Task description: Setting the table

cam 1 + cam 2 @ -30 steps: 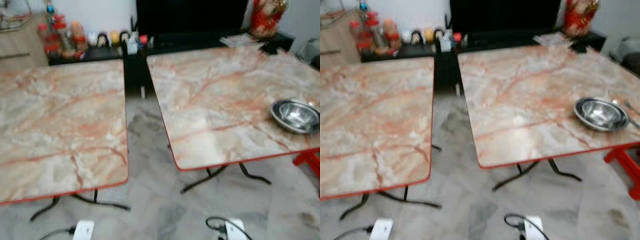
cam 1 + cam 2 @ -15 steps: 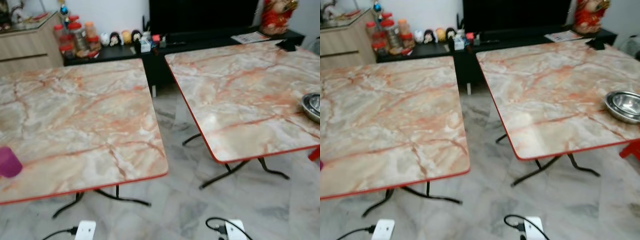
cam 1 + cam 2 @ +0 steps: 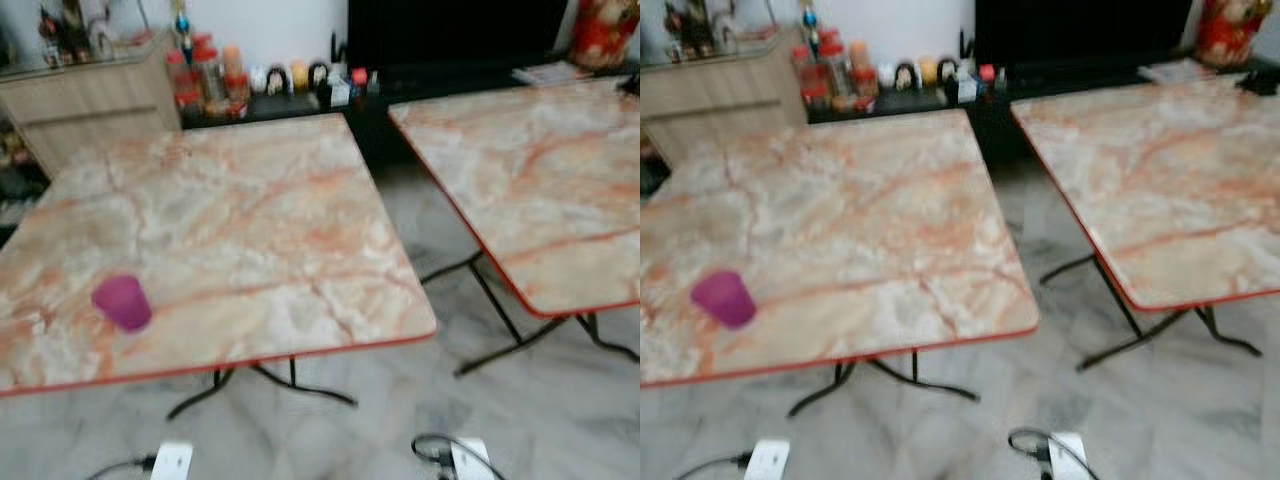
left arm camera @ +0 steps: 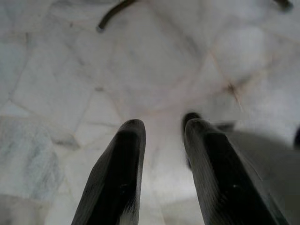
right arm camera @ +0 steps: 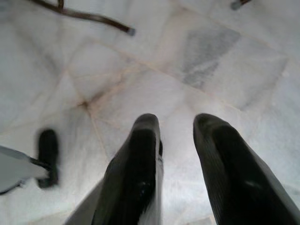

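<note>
**Head swings left, purple cup comes into full view**

Swinging left since half a second ago, my head camera now puts the left marble surface in the middle of the picture, and the steel bowl that sat on the right marble surface has slid out of frame. Both eye views are a little blurred.

A purple cup stands on the left surface, toward its front edge, well apart from everything else. The right surface stands beside it across a gap of marble floor; both rest on thin black metal legs.

Behind the two surfaces a low black cabinet carries red-lidded jars and a row of small figurines, with a wooden cabinet to its left and a red figure at the far right.

My left end effector hangs over the pale floor tiles, fingers parted, grasping nothing. My right end effector hangs likewise over the floor, fingers apart and empty.
</note>
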Available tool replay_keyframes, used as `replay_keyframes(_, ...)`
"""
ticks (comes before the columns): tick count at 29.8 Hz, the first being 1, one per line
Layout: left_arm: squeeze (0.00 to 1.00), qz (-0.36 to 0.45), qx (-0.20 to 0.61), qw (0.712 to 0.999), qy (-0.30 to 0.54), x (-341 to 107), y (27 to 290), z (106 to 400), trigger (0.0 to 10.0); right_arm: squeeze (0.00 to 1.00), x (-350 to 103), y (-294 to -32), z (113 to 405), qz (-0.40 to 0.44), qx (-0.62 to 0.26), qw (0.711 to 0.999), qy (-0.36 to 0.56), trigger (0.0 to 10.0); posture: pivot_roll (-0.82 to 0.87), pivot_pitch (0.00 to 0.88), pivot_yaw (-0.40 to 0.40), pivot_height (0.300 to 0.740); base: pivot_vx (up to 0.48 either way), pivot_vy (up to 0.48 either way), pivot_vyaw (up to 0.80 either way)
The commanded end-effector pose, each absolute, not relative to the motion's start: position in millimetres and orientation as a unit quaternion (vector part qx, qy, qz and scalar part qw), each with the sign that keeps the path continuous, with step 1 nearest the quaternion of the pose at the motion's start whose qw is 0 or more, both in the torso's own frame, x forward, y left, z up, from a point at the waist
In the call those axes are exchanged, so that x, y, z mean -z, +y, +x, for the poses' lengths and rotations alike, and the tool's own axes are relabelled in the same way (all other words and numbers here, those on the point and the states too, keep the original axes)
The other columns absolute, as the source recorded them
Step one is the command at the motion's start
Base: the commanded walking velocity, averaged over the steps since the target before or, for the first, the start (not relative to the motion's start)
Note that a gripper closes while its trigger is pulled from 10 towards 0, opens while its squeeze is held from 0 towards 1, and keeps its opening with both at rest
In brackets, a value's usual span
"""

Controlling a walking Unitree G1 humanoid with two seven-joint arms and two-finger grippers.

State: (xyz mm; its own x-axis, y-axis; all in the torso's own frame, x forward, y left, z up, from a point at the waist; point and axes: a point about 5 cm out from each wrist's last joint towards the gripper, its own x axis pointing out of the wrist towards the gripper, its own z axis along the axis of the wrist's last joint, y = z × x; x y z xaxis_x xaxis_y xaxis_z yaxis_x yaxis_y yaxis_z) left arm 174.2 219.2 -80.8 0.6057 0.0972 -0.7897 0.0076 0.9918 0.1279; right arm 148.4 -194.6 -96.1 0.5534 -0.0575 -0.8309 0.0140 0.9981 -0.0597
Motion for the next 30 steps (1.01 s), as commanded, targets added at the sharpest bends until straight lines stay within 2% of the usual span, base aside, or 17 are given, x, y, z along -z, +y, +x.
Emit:
replay_keyframes(1, 0.00, 0.067, -0.034, 0.882, 0.465, 85.4, 228.3, 160.3, 10.0, 0.00, 94.1, -184.0, 156.1, -0.017, 0.008, 0.888, 0.460, 10.0, -0.02, 0.000, 0.028, 0.740, 0.000, 0.382, 0.56)
replay_keyframes(4, 0.00, 0.067, -0.034, 0.882, 0.465, 85.4, 228.3, 160.3, 10.0, 0.00, 94.1, -183.9, 156.2, -0.017, 0.009, 0.888, 0.460, 10.0, -0.02, 0.000, 0.028, 0.740, 0.000, 0.382, 0.56)
replay_keyframes(16, 0.00, 0.065, -0.031, 0.884, 0.461, 84.6, 225.2, 164.0, 10.0, 0.00, 93.5, -184.9, 157.9, -0.014, 0.011, 0.888, 0.460, 10.0, -0.01, 0.000, 0.024, 0.740, 0.000, 0.376, 0.00)
replay_keyframes(30, 0.00, 0.064, -0.030, 0.885, 0.460, 85.8, 221.4, 162.7, 10.0, 0.00, 94.8, -180.8, 156.1, -0.007, 0.013, 0.886, 0.463, 10.0, -0.01, 0.000, 0.027, 0.740, 0.000, 0.000, 0.00)
